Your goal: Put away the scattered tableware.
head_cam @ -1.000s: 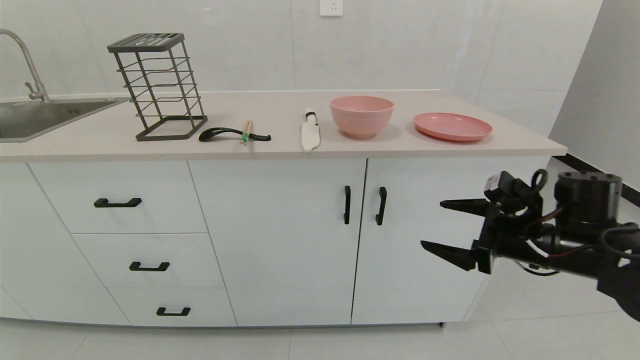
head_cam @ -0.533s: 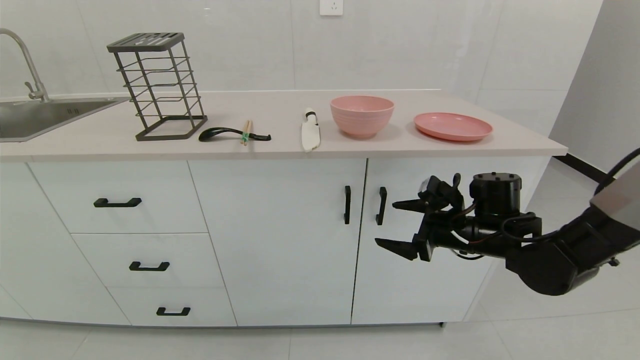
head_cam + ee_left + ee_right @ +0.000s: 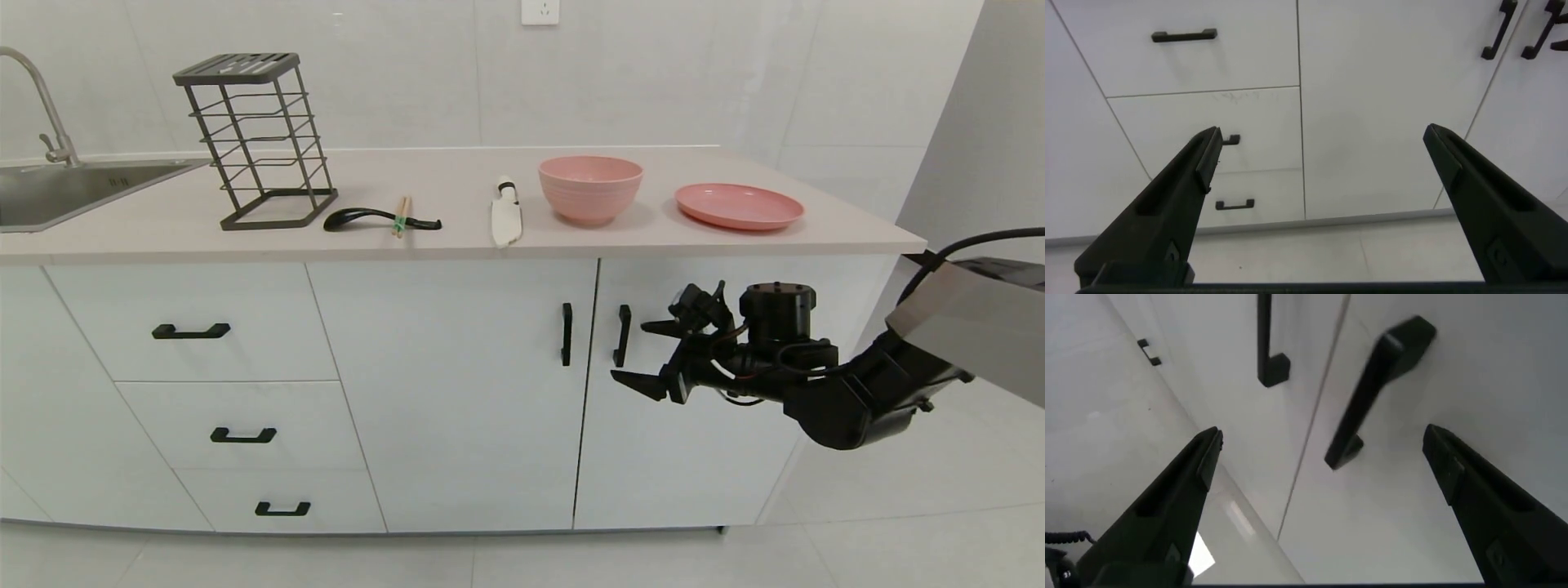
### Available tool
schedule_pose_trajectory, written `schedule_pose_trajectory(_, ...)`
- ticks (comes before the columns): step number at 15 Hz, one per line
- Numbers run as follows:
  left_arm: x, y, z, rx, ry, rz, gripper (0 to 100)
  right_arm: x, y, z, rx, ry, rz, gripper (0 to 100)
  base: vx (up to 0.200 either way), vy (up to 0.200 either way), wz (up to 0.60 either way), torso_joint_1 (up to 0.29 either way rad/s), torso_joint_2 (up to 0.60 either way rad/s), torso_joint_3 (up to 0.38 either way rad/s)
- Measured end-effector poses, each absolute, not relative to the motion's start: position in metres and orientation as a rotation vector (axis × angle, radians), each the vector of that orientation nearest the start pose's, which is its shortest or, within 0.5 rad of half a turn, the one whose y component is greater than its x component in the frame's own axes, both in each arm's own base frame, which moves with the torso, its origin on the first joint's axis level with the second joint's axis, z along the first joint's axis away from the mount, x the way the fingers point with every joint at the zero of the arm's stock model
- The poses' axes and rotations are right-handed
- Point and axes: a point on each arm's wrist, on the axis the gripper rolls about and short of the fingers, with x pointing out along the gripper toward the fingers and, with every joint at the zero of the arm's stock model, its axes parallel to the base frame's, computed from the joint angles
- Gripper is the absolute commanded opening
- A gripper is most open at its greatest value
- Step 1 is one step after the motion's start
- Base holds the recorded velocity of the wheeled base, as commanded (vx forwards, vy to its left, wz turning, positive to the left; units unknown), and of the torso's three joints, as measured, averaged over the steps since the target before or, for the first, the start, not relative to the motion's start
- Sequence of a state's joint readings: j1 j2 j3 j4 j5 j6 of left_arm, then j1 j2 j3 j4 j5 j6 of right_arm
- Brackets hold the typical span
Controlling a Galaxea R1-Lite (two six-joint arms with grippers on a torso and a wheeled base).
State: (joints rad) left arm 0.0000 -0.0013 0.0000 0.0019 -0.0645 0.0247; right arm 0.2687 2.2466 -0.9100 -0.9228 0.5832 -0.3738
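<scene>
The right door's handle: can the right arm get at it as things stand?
Probably yes. The right gripper hangs just beside the right door's handle, jaws open, and nothing stands between them.

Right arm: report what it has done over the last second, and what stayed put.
The right gripper swung leftward from the robot's right side toward the cabinet. It now hangs just in front of the right door handle, open as before and gripping nothing. The bowl, plate, knife, spoon, chopsticks and rack kept their places on the counter.
</scene>
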Motion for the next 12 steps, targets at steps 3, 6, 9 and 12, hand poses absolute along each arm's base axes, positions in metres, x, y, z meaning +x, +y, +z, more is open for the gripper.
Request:
schedule_pose_trajectory(3,-0.023,-0.002,0.075,0.043,-0.001,-0.095,100,0.38,0.133,0.04,-0.283,0.217,0.975,100,0.0,0.0,0.0,0.0,0.0,0.0)
schedule_pose_trajectory(6,-0.023,-0.003,0.077,0.076,-0.018,-0.111,100,0.376,0.142,0.037,-0.275,0.187,1.047,100,0.0,0.0,0.0,0.0,0.0,0.0)
schedule_pose_trajectory(9,-0.037,-0.002,0.137,0.066,-0.281,-0.123,100,0.355,0.137,0.038,-0.25,0.204,1.149,100,0.0,0.0,0.0,0.0,0.0,0.0)
schedule_pose_trajectory(12,-0.042,-0.005,0.22,0.122,-0.461,-0.362,100,0.326,0.129,0.045,-0.241,0.229,1.19,100,0.0,0.0,0.0,0.0,0.0,0.0)
